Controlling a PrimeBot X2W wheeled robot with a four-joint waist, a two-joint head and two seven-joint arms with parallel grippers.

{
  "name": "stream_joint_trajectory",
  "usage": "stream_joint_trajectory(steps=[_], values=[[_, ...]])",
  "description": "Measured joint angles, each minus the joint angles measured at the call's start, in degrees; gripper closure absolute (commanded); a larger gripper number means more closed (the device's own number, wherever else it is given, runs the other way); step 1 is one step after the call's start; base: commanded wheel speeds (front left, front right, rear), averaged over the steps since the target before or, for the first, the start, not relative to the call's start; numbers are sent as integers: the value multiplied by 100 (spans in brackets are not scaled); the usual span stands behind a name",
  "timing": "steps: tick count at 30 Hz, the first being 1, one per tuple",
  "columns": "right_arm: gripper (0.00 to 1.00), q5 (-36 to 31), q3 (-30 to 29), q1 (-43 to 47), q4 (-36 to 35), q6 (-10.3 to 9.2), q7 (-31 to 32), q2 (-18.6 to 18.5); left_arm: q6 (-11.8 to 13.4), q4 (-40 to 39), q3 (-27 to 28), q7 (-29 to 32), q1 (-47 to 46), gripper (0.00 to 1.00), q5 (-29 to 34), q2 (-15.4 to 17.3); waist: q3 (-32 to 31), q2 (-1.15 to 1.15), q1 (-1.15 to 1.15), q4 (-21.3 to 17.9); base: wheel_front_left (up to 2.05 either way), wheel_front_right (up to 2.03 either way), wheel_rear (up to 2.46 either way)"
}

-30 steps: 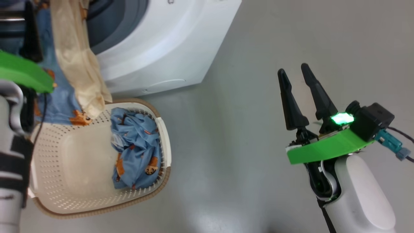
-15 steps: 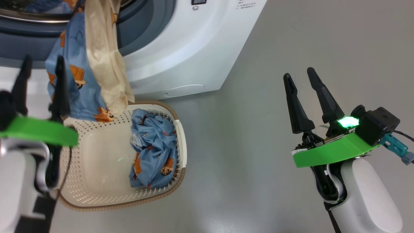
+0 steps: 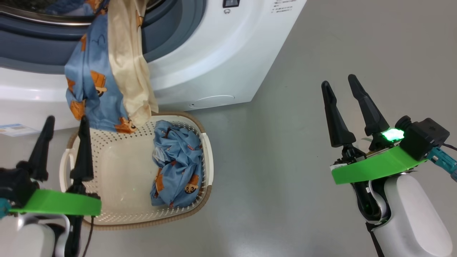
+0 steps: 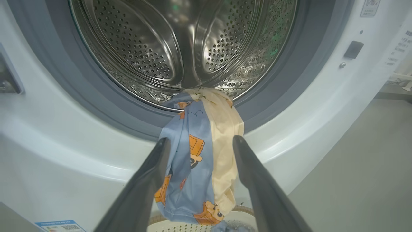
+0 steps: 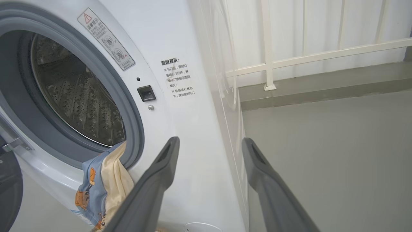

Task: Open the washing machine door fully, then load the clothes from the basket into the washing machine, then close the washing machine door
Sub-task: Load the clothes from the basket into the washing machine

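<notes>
1. The left gripper [image 3: 67, 119] is at the lower left of the head view, above the left end of the basket [image 3: 209, 157]. Its two dark fingers are spread apart and hold nothing.
2. The right gripper [image 3: 339, 80] is at the right side of the same view, above the grey floor [image 3: 278, 142] and well apart from the basket. Its fingers are also spread and empty.
3. The washing machine [image 3: 221, 53] is in the upper left of the head view, with its mouth uncovered. In the left wrist view the steel drum [image 4: 180, 42] is at the top of the frame, with the grey gasket [image 4: 96, 106] around it.
4. A blue garment [image 3: 89, 92] and a cream piece [image 3: 130, 71] hang out of the mouth, touching each other. They go down the white front, and their lower ends reach the upper rim of the basket.
5. A blue bundle [image 3: 178, 167] lies in the right half of the basket.
6. The basket stands on the floor just in front of the machine, at the lower centre-left.
7. A dark curved edge [image 5: 8, 193] is at the lower left of the right wrist view. I cannot tell surely if it is the door.
</notes>
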Motion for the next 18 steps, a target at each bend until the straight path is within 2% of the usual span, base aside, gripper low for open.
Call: stream_joint_trajectory(steps=[18], values=[[0,2,63,112,143,0,0,-44,-9,-88,59,0,93,0,107,-110,-76,0,0,-4,0,0,0]])
